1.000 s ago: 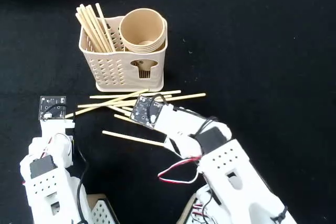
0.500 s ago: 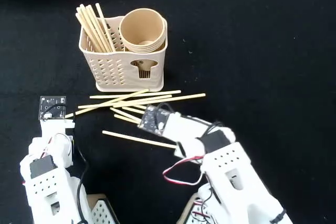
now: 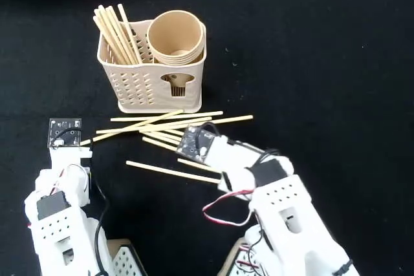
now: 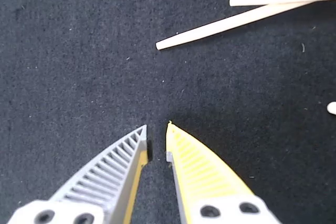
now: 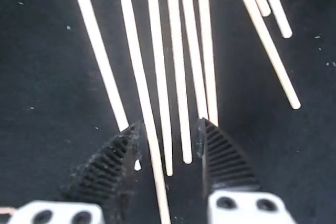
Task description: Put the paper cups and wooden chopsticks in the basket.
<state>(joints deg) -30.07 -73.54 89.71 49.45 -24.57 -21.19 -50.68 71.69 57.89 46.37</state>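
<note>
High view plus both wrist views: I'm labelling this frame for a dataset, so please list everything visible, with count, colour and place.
Basket: one, cream, perforated, at the back left of the table.
Paper cups: one nested stack, tan, in the basket's right side; exact count unclear.
Chopsticks in basket: about six, pale wood, leaning in its left side.
Loose chopsticks: around nine, pale wood, lying on the cloth in front of the basket.
Table cloth: one, black.
Left gripper: grey and yellow fingers, slightly apart, over bare cloth.
Right gripper: black fingers, open, straddling loose chopsticks.
</note>
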